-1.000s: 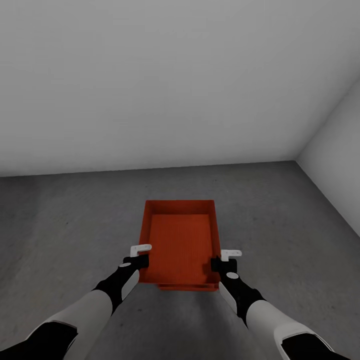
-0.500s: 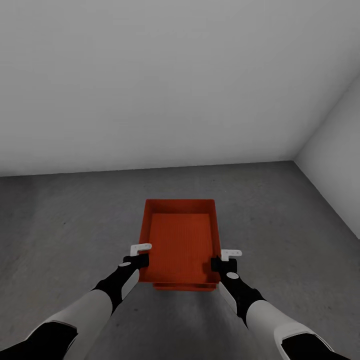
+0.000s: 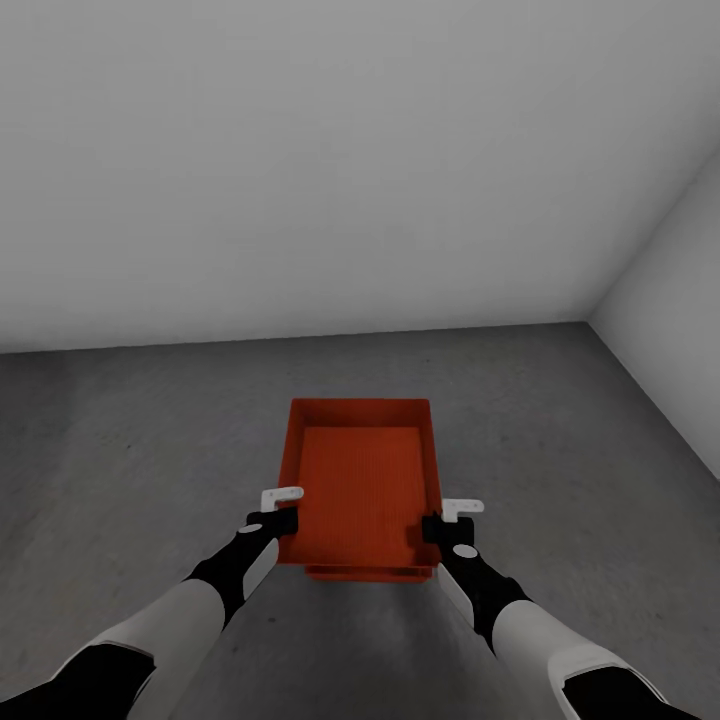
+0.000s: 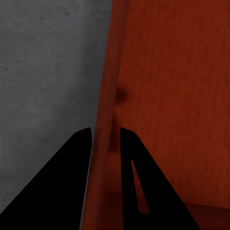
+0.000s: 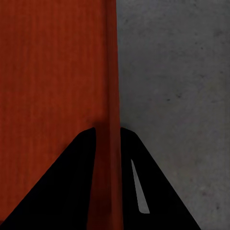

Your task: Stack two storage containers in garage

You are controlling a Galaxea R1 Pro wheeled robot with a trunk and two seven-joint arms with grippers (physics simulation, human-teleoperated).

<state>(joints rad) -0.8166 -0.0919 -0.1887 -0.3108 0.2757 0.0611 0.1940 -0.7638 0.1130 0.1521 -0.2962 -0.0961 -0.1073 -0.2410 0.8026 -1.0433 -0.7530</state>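
Note:
One red-orange storage container (image 3: 360, 485) is held by its two long walls, open top up, over the dark concrete garage floor (image 3: 130, 450). My left gripper (image 3: 283, 520) is shut on its left wall (image 4: 106, 96), one finger on each side. In the same way my right gripper (image 3: 438, 528) is shut on the right wall (image 5: 112, 72). Below the near end shows a thin red-orange strip, the second storage container (image 3: 365, 574), directly under the held one. I cannot tell whether the two touch.
A white wall (image 3: 300, 170) runs across the back and meets a second white wall (image 3: 670, 340) at the right corner. Bare concrete spreads out to both sides of the containers and in front of them.
A second ago the strip of the lower container and the wall corner sat slightly further right in the picture. Both grippers have kept their hold on the upper container.

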